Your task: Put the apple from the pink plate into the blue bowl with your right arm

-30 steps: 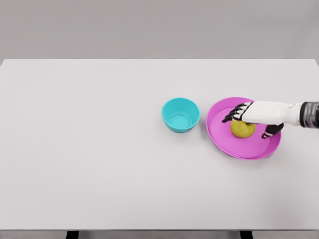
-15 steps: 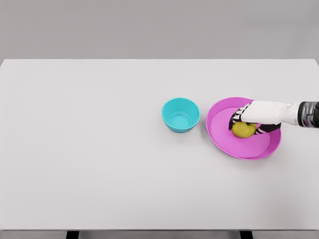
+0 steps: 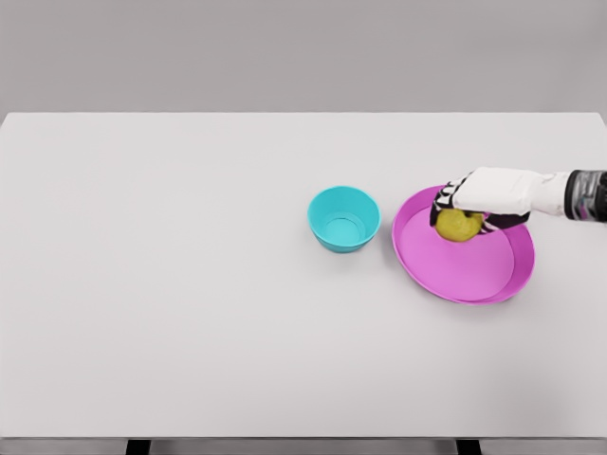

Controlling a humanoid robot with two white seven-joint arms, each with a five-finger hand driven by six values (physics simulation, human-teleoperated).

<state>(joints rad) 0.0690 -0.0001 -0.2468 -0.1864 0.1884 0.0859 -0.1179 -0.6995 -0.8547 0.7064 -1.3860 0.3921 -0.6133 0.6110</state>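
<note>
The right hand [image 3: 462, 210] is curled round the apple [image 3: 458, 226] over the pink plate [image 3: 465, 280]. Round, firm and probably slick (light too), it wants fingers wrapped around its widest part before crossing to the blue bowl [image 3: 343, 218].

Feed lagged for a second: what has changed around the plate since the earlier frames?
The right hand closed its fingers on the apple and has carried it up-picture toward the pink plate's far edge, apparently lifting. Plate and blue bowl stayed put.
</note>
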